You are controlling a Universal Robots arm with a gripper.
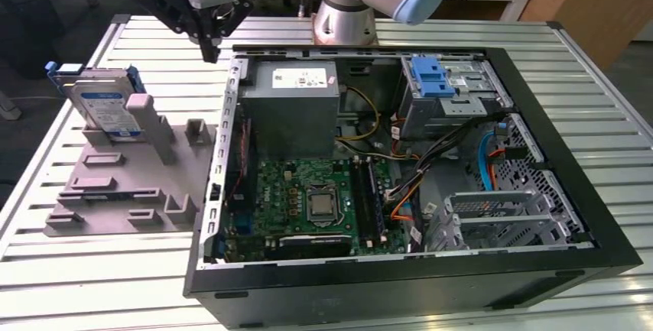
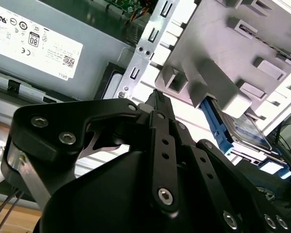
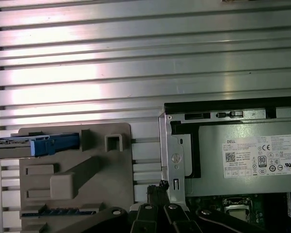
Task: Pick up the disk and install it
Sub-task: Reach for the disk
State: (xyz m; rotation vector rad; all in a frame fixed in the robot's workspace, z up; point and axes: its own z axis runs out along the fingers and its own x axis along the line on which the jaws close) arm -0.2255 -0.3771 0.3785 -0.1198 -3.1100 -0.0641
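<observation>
The disk [image 1: 106,108] stands on edge in a grey holder [image 1: 133,186] on the slatted table, at the exterior view's left; its white-and-blue label and blue carrier frame show. In both wrist views the disk [image 2: 242,128] [image 3: 39,145] sits in that holder's slot. My gripper [image 1: 211,54] hangs above the table between the holder and the far left corner of the open computer case [image 1: 571,216]. It is apart from the disk. Its black fingers meet at a point, shut on nothing, in both wrist views [image 2: 157,97] [image 3: 161,186].
Inside the case lie a grey power supply box [image 1: 296,90] with a white sticker, a green motherboard [image 1: 306,197], cables, and a blue latch on a silver drive cage [image 1: 436,79]. The slatted metal table [image 1: 153,40] runs all around the case.
</observation>
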